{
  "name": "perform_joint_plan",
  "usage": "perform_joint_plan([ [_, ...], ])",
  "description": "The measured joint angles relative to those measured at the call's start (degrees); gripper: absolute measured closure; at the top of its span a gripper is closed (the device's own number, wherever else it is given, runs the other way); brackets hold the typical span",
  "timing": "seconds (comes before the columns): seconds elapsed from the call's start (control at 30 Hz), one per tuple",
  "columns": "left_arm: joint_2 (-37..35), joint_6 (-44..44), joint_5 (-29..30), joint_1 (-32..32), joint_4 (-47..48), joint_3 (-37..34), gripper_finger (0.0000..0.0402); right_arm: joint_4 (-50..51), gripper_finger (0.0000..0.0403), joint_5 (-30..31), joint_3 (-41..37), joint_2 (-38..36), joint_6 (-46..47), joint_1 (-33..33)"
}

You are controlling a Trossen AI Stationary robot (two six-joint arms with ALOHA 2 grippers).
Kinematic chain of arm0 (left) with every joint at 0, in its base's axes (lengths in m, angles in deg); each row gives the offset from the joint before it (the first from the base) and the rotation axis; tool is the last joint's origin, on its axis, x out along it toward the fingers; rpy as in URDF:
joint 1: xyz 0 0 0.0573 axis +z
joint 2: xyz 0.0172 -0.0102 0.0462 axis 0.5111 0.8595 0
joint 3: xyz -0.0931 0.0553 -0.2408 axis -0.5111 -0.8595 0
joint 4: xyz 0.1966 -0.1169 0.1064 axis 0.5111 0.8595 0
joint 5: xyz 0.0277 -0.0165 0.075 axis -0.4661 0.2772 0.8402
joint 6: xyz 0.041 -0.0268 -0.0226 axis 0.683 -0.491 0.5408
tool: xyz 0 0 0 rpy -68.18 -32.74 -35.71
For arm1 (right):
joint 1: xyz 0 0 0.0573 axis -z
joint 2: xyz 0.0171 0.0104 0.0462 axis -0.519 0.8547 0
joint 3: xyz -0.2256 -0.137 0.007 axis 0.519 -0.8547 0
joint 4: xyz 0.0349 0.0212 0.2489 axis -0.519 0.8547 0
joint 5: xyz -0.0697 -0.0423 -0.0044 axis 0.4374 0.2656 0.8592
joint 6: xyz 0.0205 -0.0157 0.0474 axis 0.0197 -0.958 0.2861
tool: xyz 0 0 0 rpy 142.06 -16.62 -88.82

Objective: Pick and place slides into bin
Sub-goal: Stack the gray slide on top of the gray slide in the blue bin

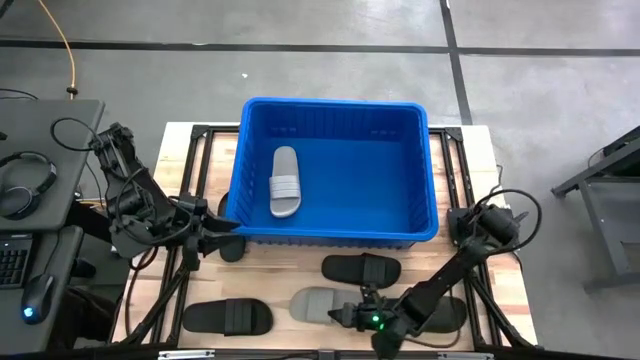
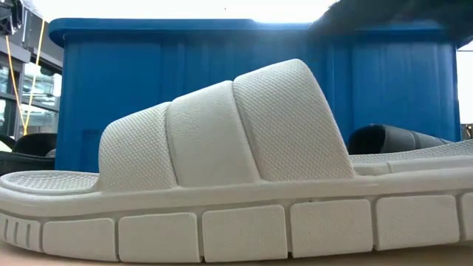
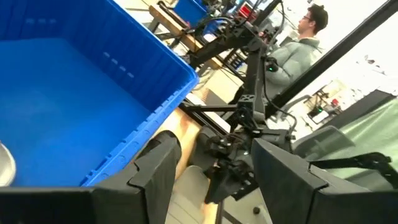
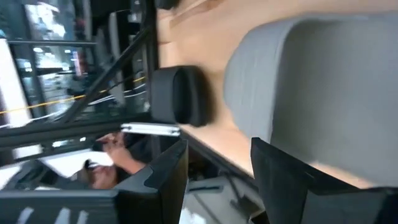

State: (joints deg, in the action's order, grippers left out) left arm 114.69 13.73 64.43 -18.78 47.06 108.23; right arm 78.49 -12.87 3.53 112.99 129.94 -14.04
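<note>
A light grey slide (image 1: 318,304) lies sole-down near the table's front edge and fills the low view (image 2: 222,162). My right gripper (image 1: 347,315) (image 4: 217,168) stands open just right of its strap (image 4: 311,81), slanting down toward the table's left; I see no contact. Another grey slide (image 1: 285,182) lies in the blue bin (image 1: 420,215). Black slides (image 1: 447,315) rest on the table in front of the bin (image 1: 362,268), at the front left (image 1: 228,317) and under the right arm. My left gripper (image 1: 222,232) (image 3: 217,180) hangs open and empty at the bin's near left corner.
A dark slide-like shape (image 1: 232,248) lies just below the left gripper. The bin's near wall (image 2: 222,74) rises right behind the grey slide. A desk with a headset (image 1: 25,180) stands left of the table; a person (image 3: 305,37) is in the room beyond.
</note>
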Motion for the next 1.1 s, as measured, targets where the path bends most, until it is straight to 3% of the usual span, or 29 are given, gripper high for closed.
perform_joint_plan([
  [0.37,-0.67,0.08,-2.21,0.0,0.04,0.0,0.0204,9.2,0.0237,-1.38,2.52,1.81,5.68,0.16],
  [0.73,-0.7,-0.12,-2.21,0.0,0.02,0.0,0.0204,3.88,0.0238,-2.96,2.5,1.79,-0.18,3.32],
  [0.93,-0.7,-0.14,-2.21,0.0,0.02,0.0,0.0204,4.33,0.0238,-6.24,2.48,2.22,0.29,3.99],
  [1.1,-0.7,-0.07,-2.21,0.0,0.04,0.0,0.0204,4.2,0.0238,-4.24,2.89,2.24,2.86,2.23],
])
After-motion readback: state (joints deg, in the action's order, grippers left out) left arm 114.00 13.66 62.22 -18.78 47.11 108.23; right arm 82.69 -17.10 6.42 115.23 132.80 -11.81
